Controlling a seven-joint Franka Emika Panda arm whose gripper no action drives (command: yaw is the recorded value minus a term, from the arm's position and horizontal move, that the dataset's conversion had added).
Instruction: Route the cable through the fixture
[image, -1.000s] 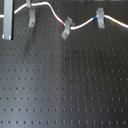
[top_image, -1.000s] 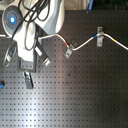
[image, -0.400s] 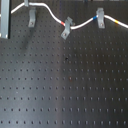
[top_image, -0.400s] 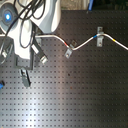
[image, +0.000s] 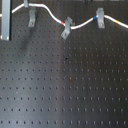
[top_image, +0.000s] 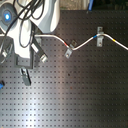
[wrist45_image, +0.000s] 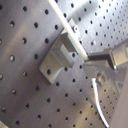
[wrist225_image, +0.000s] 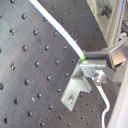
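The white cable (image: 82, 24) runs along the far side of the board, with a red band (image: 62, 22), a blue band and a yellow band (image: 112, 22). At the first exterior view's left stands the fixture (image: 31, 16), narrow, grey and upright, and the cable crosses its top. Both wrist views show the fixture (wrist45_image: 59, 56) (wrist225_image: 77, 89) close beside my gripper (wrist225_image: 86, 60). The gripper is shut on the cable (wrist225_image: 57, 31) right next to the fixture. In the second exterior view the gripper (top_image: 31, 62) hangs under the white arm, and I cannot pick out the fixture there.
The cable also passes a slanted grey clip (image: 66, 27) (top_image: 67, 50) and a broader grey clip (image: 100, 17) (top_image: 99, 37). A grey upright part (image: 5, 22) stands at the first exterior view's left edge. The black perforated board (image: 65, 85) fills the near side.
The arm has shifted slightly toward the second exterior view's left. The cable keeps nearly the same line across the clips.
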